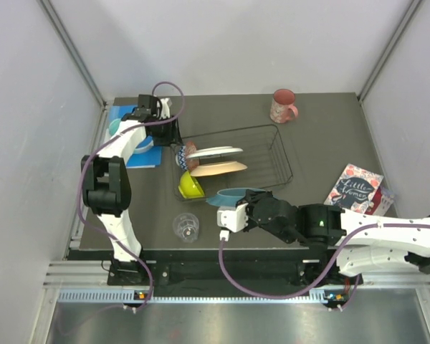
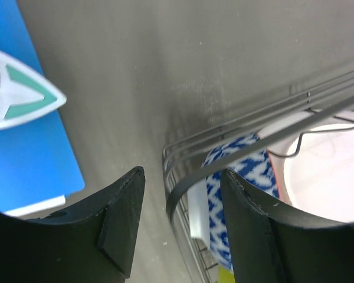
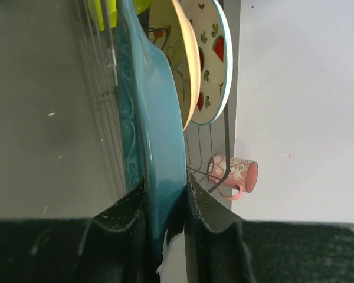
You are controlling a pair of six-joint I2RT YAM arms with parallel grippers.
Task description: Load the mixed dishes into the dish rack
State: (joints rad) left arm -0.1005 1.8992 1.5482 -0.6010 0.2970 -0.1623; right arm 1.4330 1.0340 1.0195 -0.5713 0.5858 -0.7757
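Teal scalloped plate (image 3: 156, 118) stands on edge at the near long side of the dish rack (image 1: 281, 143), clamped by its rim between the fingers of my right gripper (image 3: 165, 194). From my screens I cannot tell whether its lower edge rests on the wires.

Just behind it in the rack, the cream floral plate (image 3: 171, 53) and the white plate with red shapes (image 3: 215, 53) lean upright, one after the other. The lime-green bowl (image 1: 191, 185) sits in the rack's near left corner. The red-patterned bowl (image 2: 253, 171), blue-and-white zigzag on its outside, sits in the far left corner.

My left gripper (image 2: 183, 174) hangs over that far left corner, jaws apart and grasping nothing. The rack's corner wire runs between its fingers.

Outside the rack, the pink mug (image 1: 283, 106) stands upright near the far edge of the table (image 1: 322, 136), well apart from the basket. The small clear glass (image 1: 186, 227) stands near the front edge, left of the right gripper. The printed card (image 1: 355, 188) lies to the right. The teal cat-ear headphones (image 2: 23, 97) rest on a blue sheet (image 2: 29, 153) at the far left.
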